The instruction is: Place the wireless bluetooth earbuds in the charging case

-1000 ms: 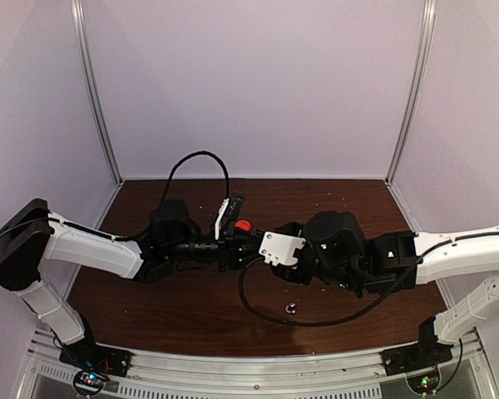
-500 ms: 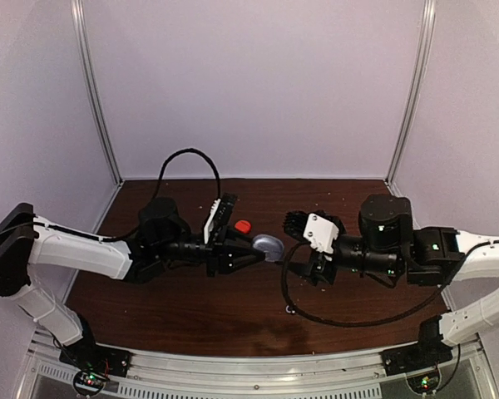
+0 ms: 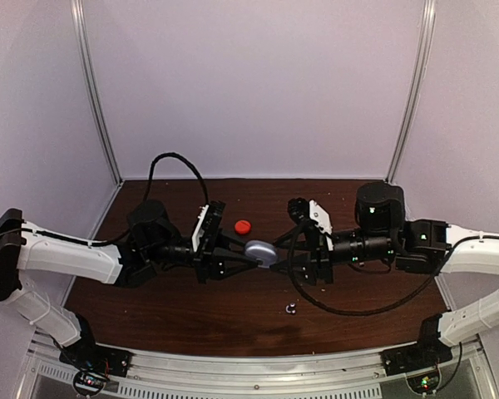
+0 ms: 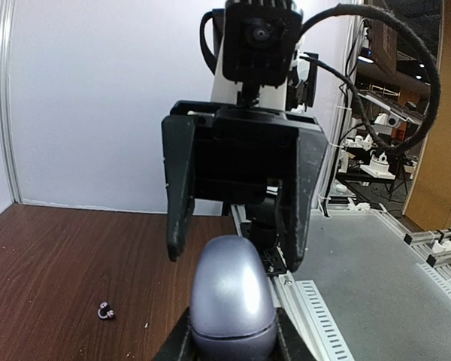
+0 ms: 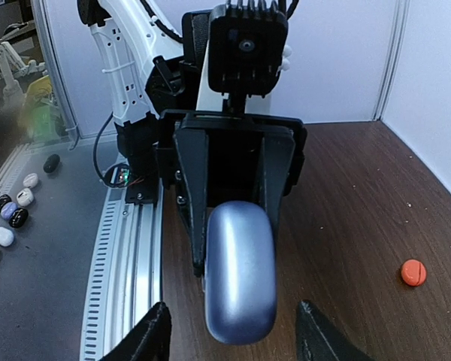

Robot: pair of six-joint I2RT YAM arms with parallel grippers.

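The charging case (image 3: 259, 252) is a silvery-blue egg shape with its lid down, held above the table at mid-scene. My left gripper (image 3: 245, 256) is shut on its left end. In the left wrist view the case (image 4: 233, 297) sits between my fingers (image 4: 177, 342). My right gripper (image 3: 287, 253) faces it from the right, open. In the right wrist view its fingertips (image 5: 154, 335) stand on either side of the case (image 5: 240, 271), with gaps on both sides. One tiny silvery earbud (image 3: 292, 308) lies on the table near the front, and it also shows in the left wrist view (image 4: 105, 310).
A small red round piece (image 3: 243, 225) lies on the brown table (image 3: 150, 299) behind the case, also seen in the right wrist view (image 5: 413, 272). Both arms' black cables loop over the table. The slotted metal rail (image 3: 249, 366) runs along the near edge. Several small cases (image 5: 15, 210) lie beyond the rail.
My right arm has drawn back to the right from over the left gripper and turned to face it. The left arm shifted slightly left. The case now shows between the two grippers.
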